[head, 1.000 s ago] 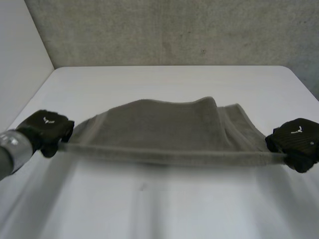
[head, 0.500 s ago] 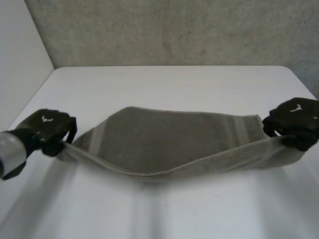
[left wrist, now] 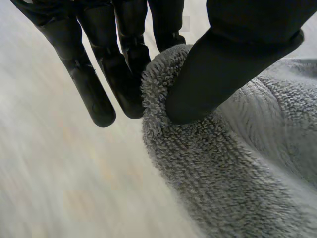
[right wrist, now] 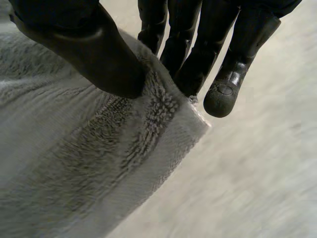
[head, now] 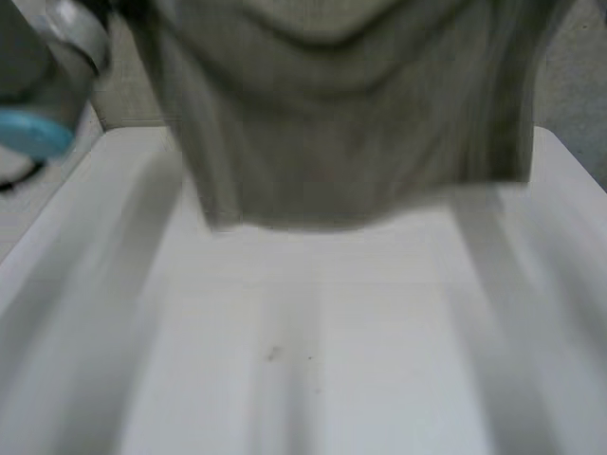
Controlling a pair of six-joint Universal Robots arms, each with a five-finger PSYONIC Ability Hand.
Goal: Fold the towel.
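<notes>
The white table [head: 313, 370] spans the lower two thirds of the head view. Above it, across the upper frame, hangs the grey terry towel [head: 351, 114], its long axis running left to right and its free lower edge over the table's far part. The grey left arm [head: 57, 47] stands at upper left. The left hand [left wrist: 237, 69] pinches one towel corner between thumb and fingers. The right hand [right wrist: 89, 54] pinches a corner at the other end likewise. The cloth hangs below both hands, evenly shared, so lowering that free edge looks like the next need.
</notes>
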